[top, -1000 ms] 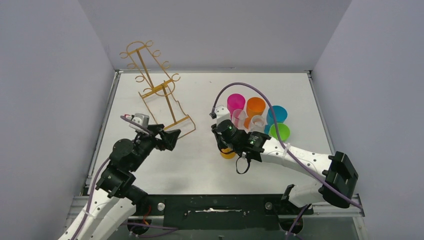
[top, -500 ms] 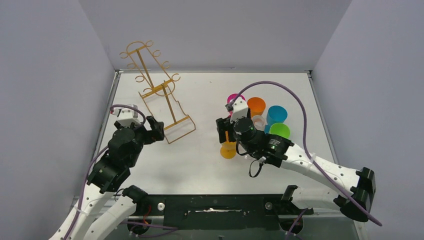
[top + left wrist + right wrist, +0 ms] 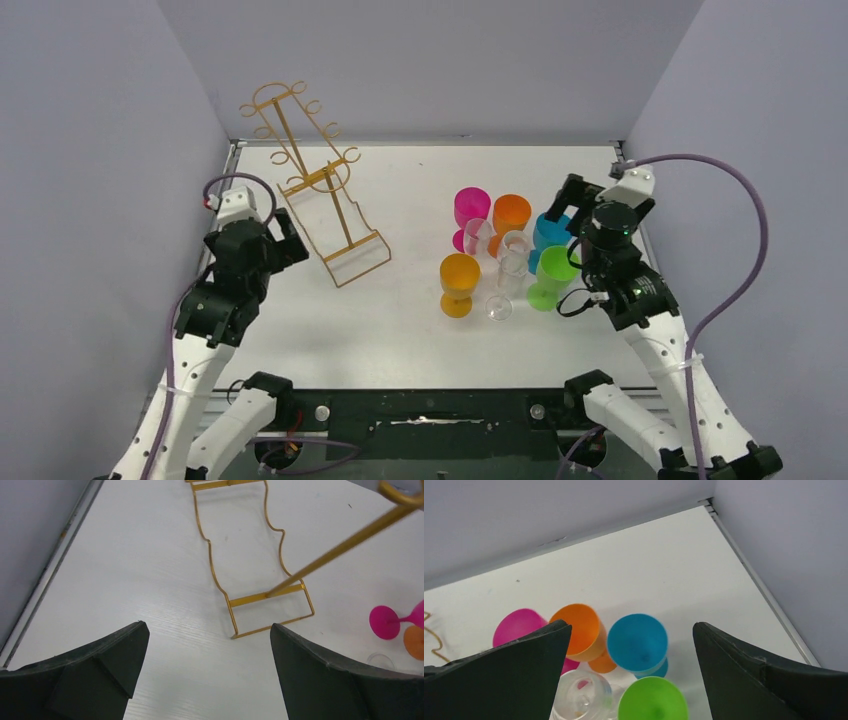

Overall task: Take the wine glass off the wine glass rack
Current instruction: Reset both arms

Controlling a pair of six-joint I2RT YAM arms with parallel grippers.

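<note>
The gold wire wine glass rack [image 3: 312,185] stands at the back left, and no glass hangs on its hooks. Its base [image 3: 270,599] lies ahead of my left gripper [image 3: 207,626], which is open and holds nothing. In the top view that left gripper [image 3: 293,240] is just left of the rack's base. An amber wine glass [image 3: 460,275] stands upright beside the clear glasses at mid-table. My right gripper [image 3: 568,205] hovers open above the blue glass [image 3: 637,641] and green glass [image 3: 653,700], touching neither.
More glasses cluster at the right: magenta [image 3: 472,207], orange [image 3: 511,212], blue [image 3: 553,229], green [image 3: 558,265] and clear ones [image 3: 515,247]. Walls close in on the left, back and right. The table's right edge [image 3: 769,605] runs close to my right gripper.
My right gripper opened, left the amber glass and swung back to the right over the blue and green glasses. My left arm drew back left from the rack's base, jaws a little wider.
</note>
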